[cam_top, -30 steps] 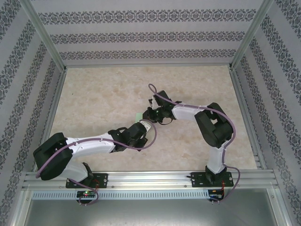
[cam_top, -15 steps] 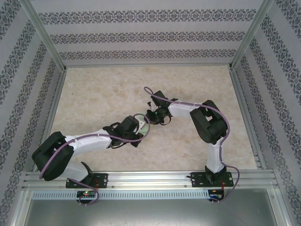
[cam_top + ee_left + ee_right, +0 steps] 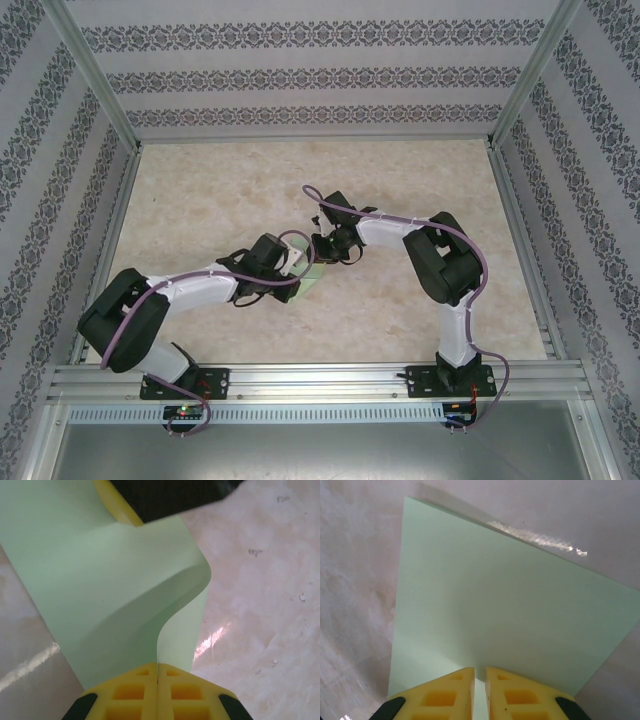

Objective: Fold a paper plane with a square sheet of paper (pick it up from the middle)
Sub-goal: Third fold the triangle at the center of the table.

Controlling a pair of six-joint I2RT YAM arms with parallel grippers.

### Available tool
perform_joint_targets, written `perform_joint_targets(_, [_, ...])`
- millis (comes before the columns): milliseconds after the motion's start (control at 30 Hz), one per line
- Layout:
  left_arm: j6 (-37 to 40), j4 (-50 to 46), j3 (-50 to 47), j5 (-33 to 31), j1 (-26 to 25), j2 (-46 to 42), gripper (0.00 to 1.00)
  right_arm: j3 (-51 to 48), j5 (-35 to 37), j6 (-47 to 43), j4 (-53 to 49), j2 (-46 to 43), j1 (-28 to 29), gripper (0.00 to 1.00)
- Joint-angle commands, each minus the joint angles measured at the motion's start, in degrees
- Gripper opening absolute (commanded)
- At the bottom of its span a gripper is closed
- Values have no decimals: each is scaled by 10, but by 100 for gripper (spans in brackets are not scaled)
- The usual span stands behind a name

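L claw (image 3: 158, 672) swung left; wrist cam: sheet (image 3: 100, 570) curled.

Thin square sheet of paper (image 3: 495, 605) matt and smooth, tabletop (image 3: 265, 580) marble-patterned, glossy with glints, yellow fingers (image 3: 130, 700) moulded plastic, frame rails (image 3: 320, 378) brushed metal.

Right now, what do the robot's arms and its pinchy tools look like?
The left arm and right arm have white shells with chunky black joints, and a purple cable loops along each. The left tool and right tool have yellow fingers moulded with square pockets, on black mounts.
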Motion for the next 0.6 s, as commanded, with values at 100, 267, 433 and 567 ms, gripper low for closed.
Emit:
perform_joint_targets(100, [33,0,30,36,23,14,0,6,-3,-21,-12,17,0,15])
perform_joint_targets(267, [33,-7,36,43,30,23,0,5,-7,-22,-12,18,-2,15])
perform_joint_targets(433, [25,3,25,30,34,31,0,0,-7,-18,-7,13,-4,15])
perform_joint_targets(567, [21,9,21,21,35,35,0,-2,-7,-17,-5,12,-4,15])
